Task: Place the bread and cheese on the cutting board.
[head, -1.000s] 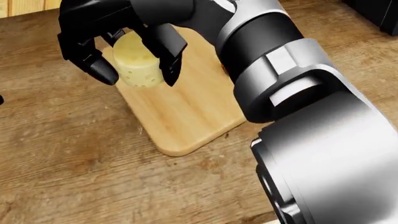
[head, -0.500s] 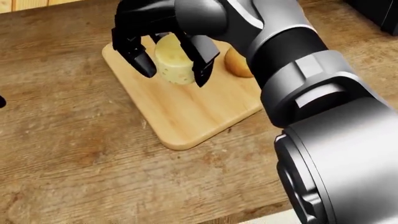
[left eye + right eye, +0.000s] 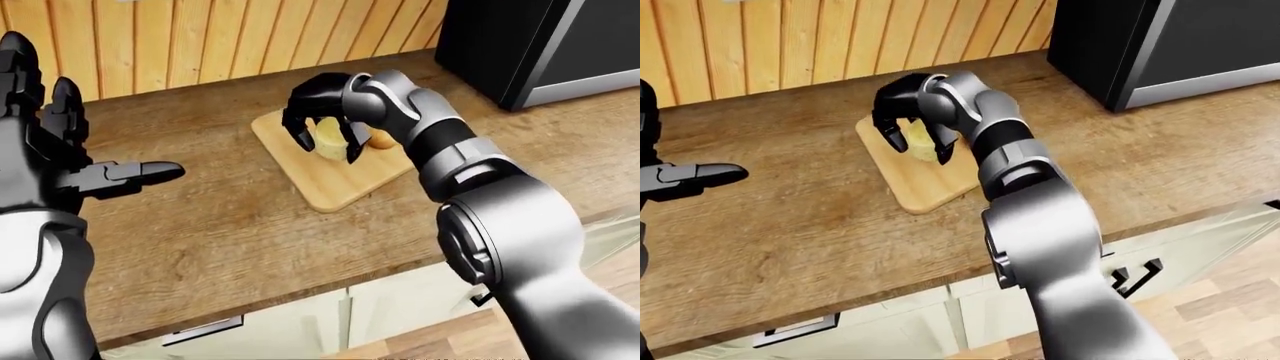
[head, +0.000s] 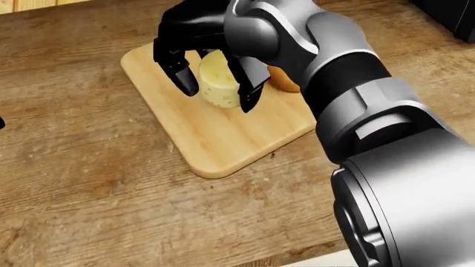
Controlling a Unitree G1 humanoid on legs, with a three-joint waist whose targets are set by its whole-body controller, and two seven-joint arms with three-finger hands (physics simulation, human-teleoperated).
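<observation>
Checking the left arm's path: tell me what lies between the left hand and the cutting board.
In the left-eye view, only bare wooden counter lies between the open left hand and the cutting board.

Even, bright, soft light fills all three views, with no harsh glare and only a faint sheen on the grey arm (image 4: 386,167) at lower right. Shadows are weak: a soft dark patch lies on the cutting board (image 4: 215,139) beneath the black hand. Everything renders sharp, without blur or edge bending.
</observation>
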